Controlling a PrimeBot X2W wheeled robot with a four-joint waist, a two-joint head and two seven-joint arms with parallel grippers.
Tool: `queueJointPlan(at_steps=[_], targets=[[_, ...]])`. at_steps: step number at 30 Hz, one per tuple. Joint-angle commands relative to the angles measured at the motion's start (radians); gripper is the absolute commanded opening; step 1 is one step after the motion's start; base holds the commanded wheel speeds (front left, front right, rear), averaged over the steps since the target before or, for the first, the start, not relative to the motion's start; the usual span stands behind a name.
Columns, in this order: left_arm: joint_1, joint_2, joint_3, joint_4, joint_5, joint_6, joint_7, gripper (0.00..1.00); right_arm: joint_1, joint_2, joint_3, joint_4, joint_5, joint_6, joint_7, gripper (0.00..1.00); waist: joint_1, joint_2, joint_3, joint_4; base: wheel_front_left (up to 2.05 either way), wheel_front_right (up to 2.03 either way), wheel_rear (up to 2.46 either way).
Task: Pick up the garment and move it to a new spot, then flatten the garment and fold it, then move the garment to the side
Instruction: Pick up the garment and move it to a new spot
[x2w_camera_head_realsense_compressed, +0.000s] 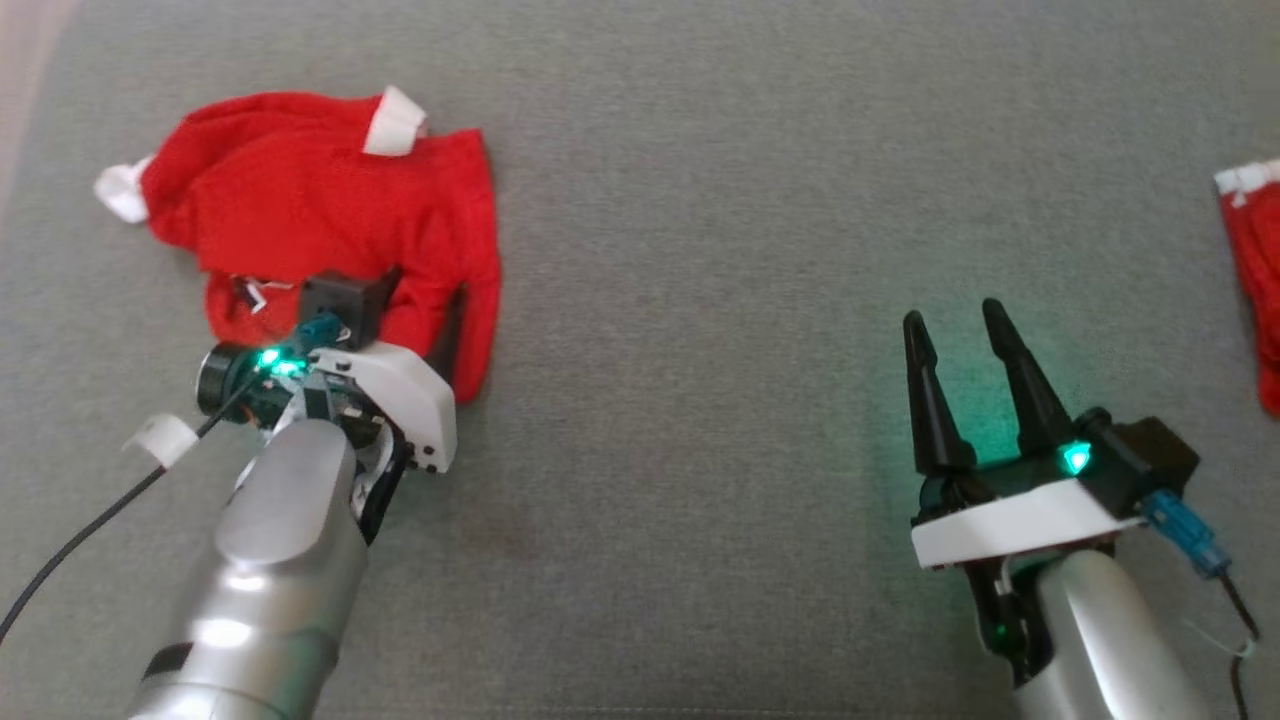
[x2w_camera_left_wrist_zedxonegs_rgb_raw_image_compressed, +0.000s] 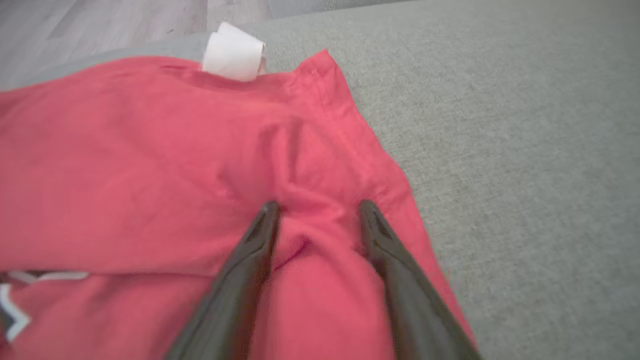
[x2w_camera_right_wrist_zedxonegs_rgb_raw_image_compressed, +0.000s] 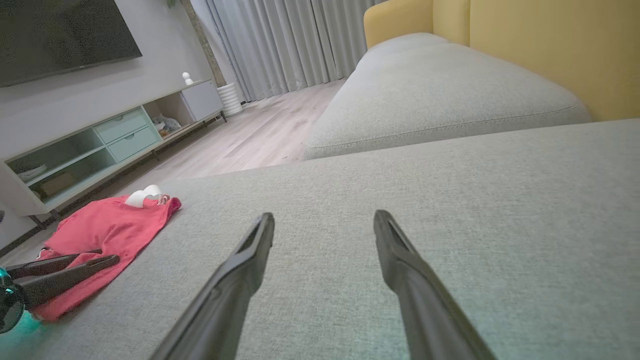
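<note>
Fingers (x2w_camera_left_wrist_zedxonegs_rgb_raw_image_compressed: 245, 270) of the left gripper (x2w_camera_left_wrist_zedxonegs_rgb_raw_image_compressed: 318, 210) were seen spread apart and pressed down into the red garment (x2w_camera_left_wrist_zedxonegs_rgb_raw_image_compressed: 125, 165), with a raised ridge of cloth bunched between the two tips. The tips stood wide, so the jaws were read as open, not clamped on the fold. Contact was made just inside the garment's hem on the right of the left wrist view, with the grey sofa cushion (x2w_camera_left_wrist_zedxonegs_rgb_raw_image_compressed: 525, 175) bare beyond that edge. A white cuff (x2w_camera_left_wrist_zedxonegs_rgb_raw_image_compressed: 234, 52) was noted at the far edge of the cloth, well away from the tips. In the head view the garment was found crumpled at the upper left of the cushion, its near edge covered by the left wrist. The right gripper (x2w_camera_head_realsense_compressed: 952, 313) was seen open over bare cushion, fingers parted, nothing between them, well apart from the garment. Another red piece (x2w_camera_head_realsense_compressed: 1255, 260) was cut off by the right edge of the head view.
</note>
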Motion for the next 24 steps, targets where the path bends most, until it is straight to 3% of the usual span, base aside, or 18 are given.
queueJointPlan(at_steps=[1, 11, 21, 24], targets=[[-0.035, 0.035, 0.015, -0.009, -0.008, 0.002, -0.014, 0.0, -0.028, -0.003, 0.024, -0.032, -0.001, -0.001, -0.011, 1.0, -0.0002, 0.0, 0.008, -0.016, 0.0, 0.0, 0.0], [-0.058, 0.009, -0.085, -0.052, -0.105, 0.002, -0.252, 0.0, -0.019, -0.003, 0.027, -0.01, 0.013, -0.001, -0.011, 1.0, -0.0002, 0.0, -0.076, -0.062, 0.0, 0.0, 0.0], [-0.058, -0.05, -0.194, -0.223, -0.188, 0.002, -0.283, 0.0, -0.007, -0.003, 0.043, -0.007, 0.043, -0.001, -0.011, 1.0, -0.0002, 0.0, -0.126, -0.184, 0.0, 0.0, 0.0], [-0.064, -0.06, -0.223, -0.242, -0.219, 0.021, -0.278, 0.0, -0.006, -0.003, 0.051, -0.011, 0.056, -0.001, -0.011, 1.0, -0.0002, 0.0, -0.121, -0.233, 0.0, 0.0, 0.0]])
